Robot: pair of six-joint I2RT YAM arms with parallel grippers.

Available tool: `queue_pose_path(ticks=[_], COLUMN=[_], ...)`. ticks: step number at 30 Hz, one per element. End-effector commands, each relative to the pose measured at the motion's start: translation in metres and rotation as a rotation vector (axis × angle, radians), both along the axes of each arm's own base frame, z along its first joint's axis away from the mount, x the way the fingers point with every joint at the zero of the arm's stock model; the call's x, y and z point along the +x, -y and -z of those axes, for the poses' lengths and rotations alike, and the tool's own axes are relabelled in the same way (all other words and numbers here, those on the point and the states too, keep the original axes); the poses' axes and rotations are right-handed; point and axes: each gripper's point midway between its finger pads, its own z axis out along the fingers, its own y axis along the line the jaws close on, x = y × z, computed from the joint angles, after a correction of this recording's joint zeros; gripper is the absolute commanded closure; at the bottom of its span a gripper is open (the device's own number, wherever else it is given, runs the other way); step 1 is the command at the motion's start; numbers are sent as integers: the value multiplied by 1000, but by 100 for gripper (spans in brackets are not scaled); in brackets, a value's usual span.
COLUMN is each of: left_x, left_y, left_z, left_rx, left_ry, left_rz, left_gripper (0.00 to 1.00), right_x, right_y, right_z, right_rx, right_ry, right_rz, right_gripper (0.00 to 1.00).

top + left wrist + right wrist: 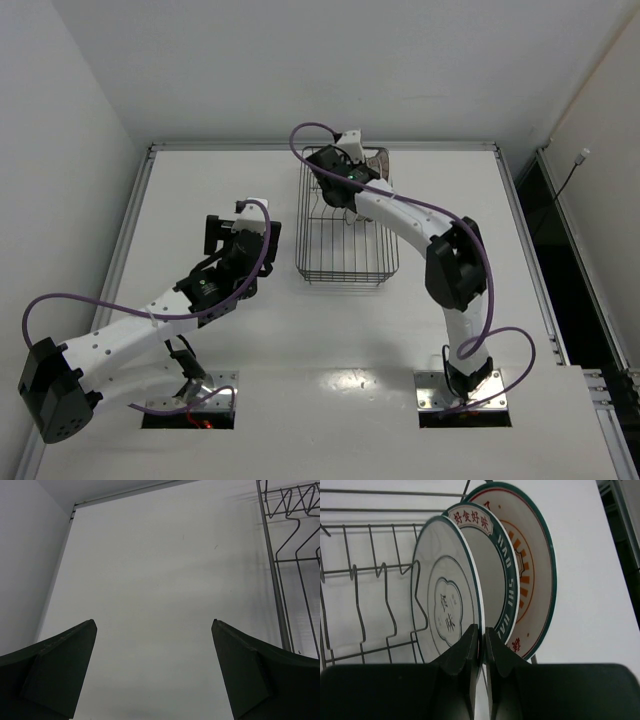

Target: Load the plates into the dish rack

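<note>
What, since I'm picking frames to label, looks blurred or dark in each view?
Top external: evenly lit, sharp. Left wrist: left pincer, open, is a dark, soft silhouette; dish rack wires sharp. Right wrist: front plate lettering crisp; right pincer, closed on its rim, dark and blurred.

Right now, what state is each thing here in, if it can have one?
front plate: upright in the rack, rim pinched.
middle plate: upright in the rack.
back plate: upright in the rack.
dish rack: holds three plates, other tines in view bare.
left end effector: open, empty.
right end effector: shut on the front plate.
</note>
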Motion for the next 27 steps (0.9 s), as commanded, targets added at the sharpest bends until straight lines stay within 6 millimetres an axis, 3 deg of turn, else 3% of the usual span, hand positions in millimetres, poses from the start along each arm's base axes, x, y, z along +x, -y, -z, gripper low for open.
queue_pose_path(ticks=[1,4,5,7,8,10,11,13,14,15,16,17,18,21,22,23,24,27], left_x=[2,4,4,5,5,5,4,4,4,3,3,3,3,2,2,3,3,4], left_y=[6,8,8,7,7,5,4,1,1,-1,-1,-3,-6,-7,-7,-6,-6,-6], left_z=[-17,-11,-11,-9,-9,-9,-10,-11,-9,-10,-10,-10,-11,-12,-12,-9,-9,-6], left_rx=[-44,-30,-30,-19,-19,-17,-14,-3,4,6,6,9,23,26,26,34,34,42], left_ry=[39,26,26,21,21,23,26,28,21,24,24,27,29,32,32,25,25,18], left_rz=[5,5,5,-4,-4,-13,-22,-30,-30,-39,-39,-49,-61,-71,-71,-71,-71,-70], left_gripper=[0,0,0,0,0,0,0,0,0,0,0,0,0,0,0,0,0,0], right_x=[-3,-14,-19,-29,-36,-57,-68,-98,-115,-126,-143,-159,-170,-209,-222,-236,-246,-265], right_y=[-1,4,6,13,18,31,36,36,41,28,30,30,29,42,49,56,63,80], right_z=[-6,-13,-30,-44,-50,-73,-70,-82,-64,-62,-78,-62,-63,-67,-54,-66,-51,-41], right_rx=[38,52,80,61,53,68,60,101,92,156,211,238,278,412,432,497,516,553], right_ry=[-9,-16,11,-10,-21,-35,-69,-103,-165,-176,-136,-182,-171,-127,-140,-83,-93,-58], right_rz=[-27,-40,-48,-69,-69,-78,-88,-169,-204,-284,-327,-366,-384,-400,-388,-407,-386,-378], right_gripper=[93,85,71,52,37,27,21,16,14,11,9,9,6,4,2,2,2,2])
